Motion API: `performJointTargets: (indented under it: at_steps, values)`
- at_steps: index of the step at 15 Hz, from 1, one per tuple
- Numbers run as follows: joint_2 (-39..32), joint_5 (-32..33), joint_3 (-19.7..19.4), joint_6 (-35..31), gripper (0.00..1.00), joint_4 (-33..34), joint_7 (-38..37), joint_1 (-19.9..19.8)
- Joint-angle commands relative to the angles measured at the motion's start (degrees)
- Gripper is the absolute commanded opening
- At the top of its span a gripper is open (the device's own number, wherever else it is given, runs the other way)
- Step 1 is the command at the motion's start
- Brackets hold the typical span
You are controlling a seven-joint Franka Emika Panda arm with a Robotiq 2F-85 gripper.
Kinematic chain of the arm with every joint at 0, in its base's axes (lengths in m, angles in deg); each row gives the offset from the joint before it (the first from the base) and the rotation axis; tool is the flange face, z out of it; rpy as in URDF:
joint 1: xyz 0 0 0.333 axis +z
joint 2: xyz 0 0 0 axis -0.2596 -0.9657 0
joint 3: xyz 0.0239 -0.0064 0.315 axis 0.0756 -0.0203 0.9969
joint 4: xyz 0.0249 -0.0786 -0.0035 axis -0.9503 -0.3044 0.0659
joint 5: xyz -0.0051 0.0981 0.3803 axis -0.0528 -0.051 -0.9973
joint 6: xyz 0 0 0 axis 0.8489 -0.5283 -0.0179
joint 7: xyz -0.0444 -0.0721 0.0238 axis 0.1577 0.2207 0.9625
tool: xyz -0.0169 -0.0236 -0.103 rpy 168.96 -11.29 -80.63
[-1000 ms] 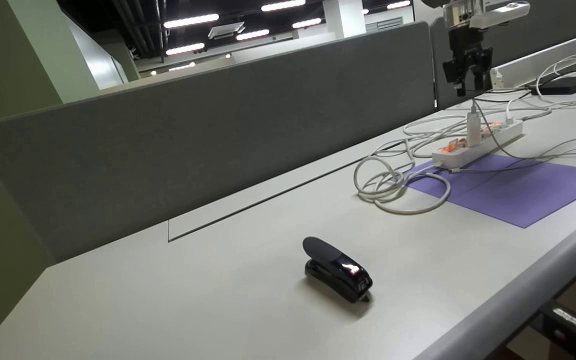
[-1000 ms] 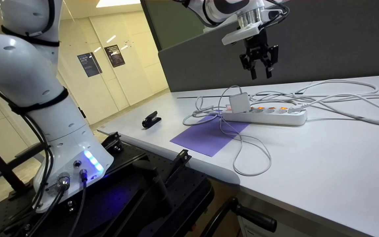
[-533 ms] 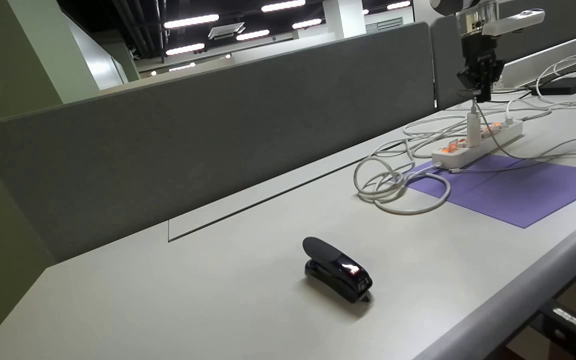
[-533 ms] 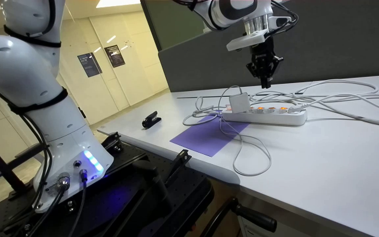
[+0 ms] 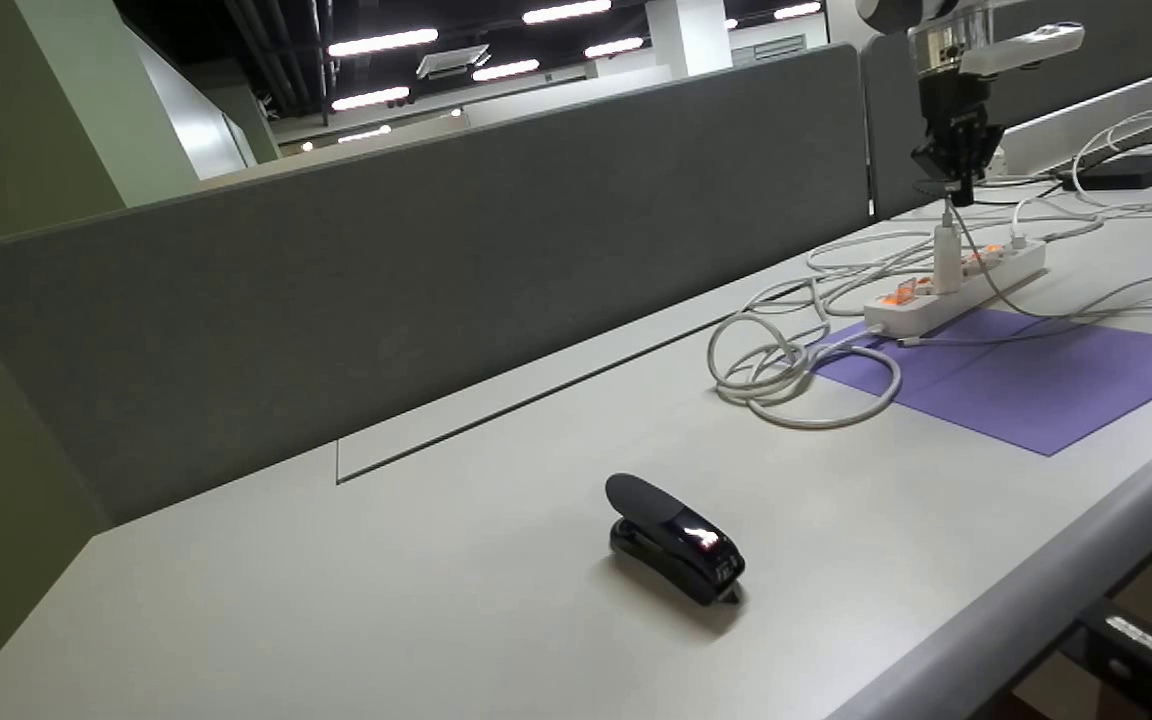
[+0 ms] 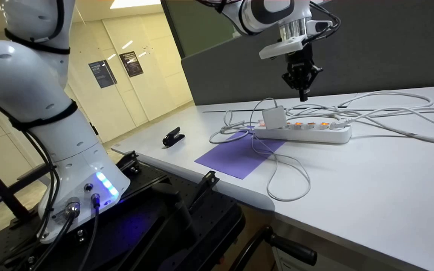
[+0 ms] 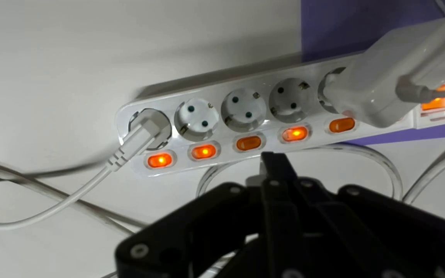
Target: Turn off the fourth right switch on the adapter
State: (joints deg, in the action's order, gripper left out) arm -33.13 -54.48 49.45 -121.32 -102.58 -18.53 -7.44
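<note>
1. Orange light glows in the fourth switch (image 7: 295, 133), counted from the end of the adapter (image 6: 307, 136) where a cord plug (image 7: 138, 139) sits; counted so, the target is on and the task looks undone.
2. Long and white, the adapter rests on the desk (image 6: 382, 180), its other end over the purple sheet (image 6: 236, 161). In both exterior views it lies at about six o'clock from the gripper (image 6: 303, 98).
3. Pointing down, the gripper hangs above the adapter, apart from it, its fingertips (image 7: 273, 164) together with nothing visible between them.
4. Seen from those fingertips in the wrist view, the fourth switch is between one and two o'clock; the unlit third switch (image 7: 248, 143) is at ten, the unlit fifth switch (image 7: 342, 125) just past two.
5. Judging by this, the approach looks nearly done and the fingertips set for pushing; a small shift toward half past one, the press and the lift away are left.
6. Success would presumably show as the fourth switch going dark; a press landing toward ten o'clock could light the third switch instead.
</note>
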Motion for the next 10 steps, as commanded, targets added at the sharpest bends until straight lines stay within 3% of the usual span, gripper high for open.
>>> performJointTargets:
  at_steps: [1,10]
  values:
    - [-3.15,-0.76,1.5,1.43,0.0,3.39,-0.1,-1.01]
    - [-9.75,0.35,2.4,1.95,0.0,7.43,-0.72,-0.33]
